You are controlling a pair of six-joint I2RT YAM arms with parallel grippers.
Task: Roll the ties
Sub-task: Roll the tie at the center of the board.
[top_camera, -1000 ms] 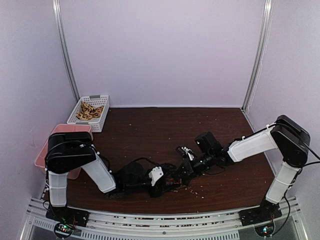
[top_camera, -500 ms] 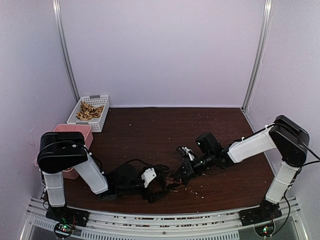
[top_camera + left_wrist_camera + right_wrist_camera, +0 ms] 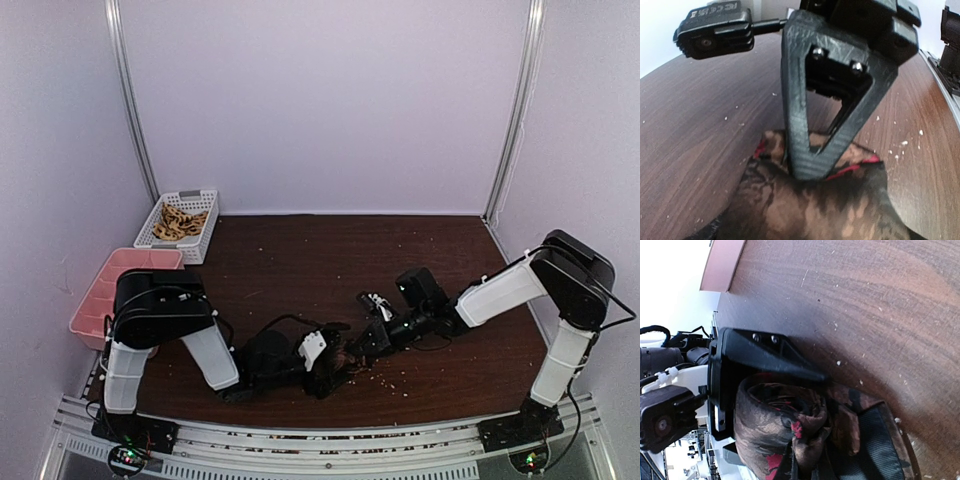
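One tie (image 3: 341,363), dark brown with tan and red patches, lies wound into a loose roll near the table's front edge between both grippers. My right gripper (image 3: 363,345) is shut on the roll's inner folds (image 3: 812,422); its black closed tip (image 3: 807,167) presses into the fabric (image 3: 815,205). My left gripper (image 3: 322,357) stands open around the roll. One of its fingers (image 3: 770,357) lies along the roll's upper side (image 3: 770,415). In the left wrist view that finger's tip is visible on the fabric.
A white basket (image 3: 204,240) with tan pieces stands at the back left, and a pink tray (image 3: 100,295) sits beside the left arm. Pale crumbs (image 3: 395,380) dot the dark wooden table. A metal rail (image 3: 320,440) runs along the near edge.
The left arm swung left and then back right toward the roll, and its jaws spread wider. The right gripper has stayed shut on the tie, almost unmoved.
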